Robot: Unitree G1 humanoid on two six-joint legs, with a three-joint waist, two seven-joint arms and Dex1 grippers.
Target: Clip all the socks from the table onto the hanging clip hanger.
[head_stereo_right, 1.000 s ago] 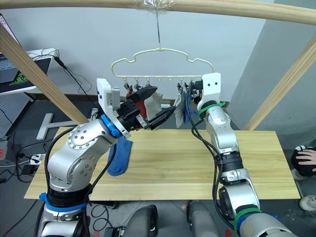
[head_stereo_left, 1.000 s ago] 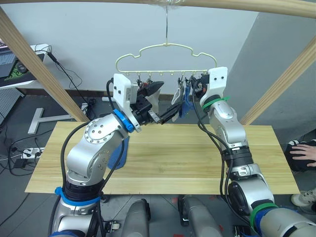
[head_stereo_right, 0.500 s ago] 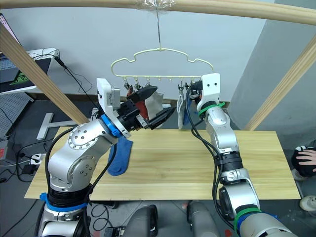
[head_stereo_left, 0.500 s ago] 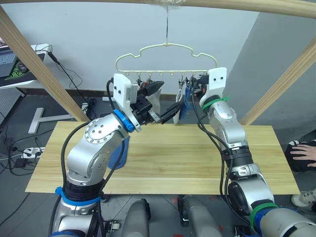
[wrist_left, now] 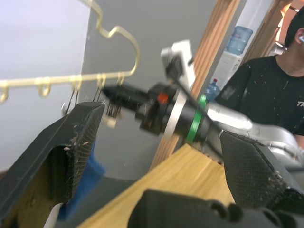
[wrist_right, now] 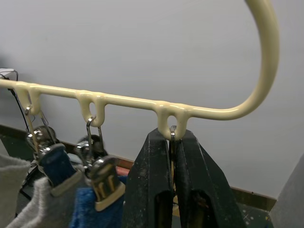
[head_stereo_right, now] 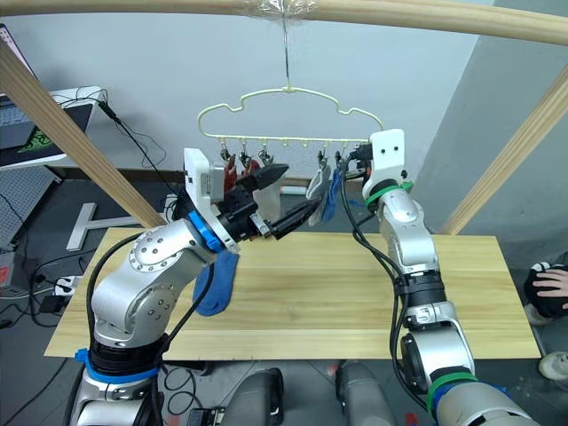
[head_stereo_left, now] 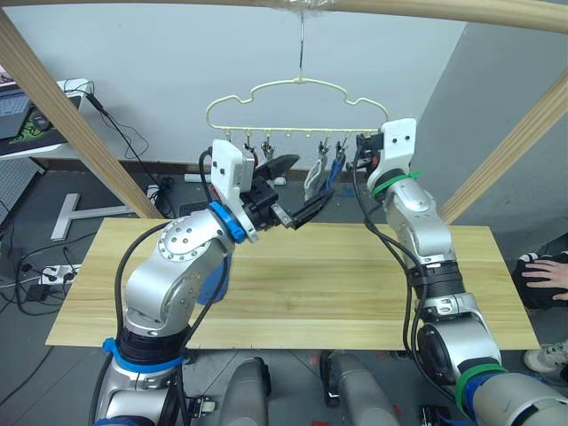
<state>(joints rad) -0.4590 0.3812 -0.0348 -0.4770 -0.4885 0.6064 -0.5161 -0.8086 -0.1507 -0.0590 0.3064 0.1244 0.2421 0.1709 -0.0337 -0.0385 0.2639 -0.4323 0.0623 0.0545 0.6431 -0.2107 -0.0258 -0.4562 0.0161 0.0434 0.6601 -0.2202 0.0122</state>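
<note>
The clip hanger (head_stereo_right: 286, 115) hangs by its hook from a wooden pole (head_stereo_right: 399, 12) above the far edge of the table (head_stereo_right: 355, 293), and several socks already dangle from its row of clips: rust red ones (head_stereo_right: 241, 166) near the left end, and a light grey sock (head_stereo_right: 315, 184) with a blue sock (head_stereo_right: 328, 197) just beside it toward the right end. One more blue sock (head_stereo_right: 216, 282) lies on the table's left part, partly hidden behind the left arm. In the right wrist view the grey and blue sock cuffs sit pinched in two neighbouring clips (wrist_right: 102, 173), and the next clip along, under the last loop before the hanger's curved end, sits between the fingers (wrist_right: 154, 190) of the right gripper (wrist_right: 173, 190), which are pressed together on it. From the head views the right gripper (head_stereo_right: 357, 165) is raised to the hanger's right end, level with the clip row. The left gripper (head_stereo_right: 286, 195) is held up in front of the hanger, below the clips and a little left of the hanging grey sock, with its two fingers spread wide and nothing between them; its wrist view looks between those fingers toward the right arm and the hanger's right end. A person in a black shirt (wrist_left: 266, 95) is seen beyond the right arm, and a hand (head_stereo_left: 543, 271) rests at the far right past the table's end.
</note>
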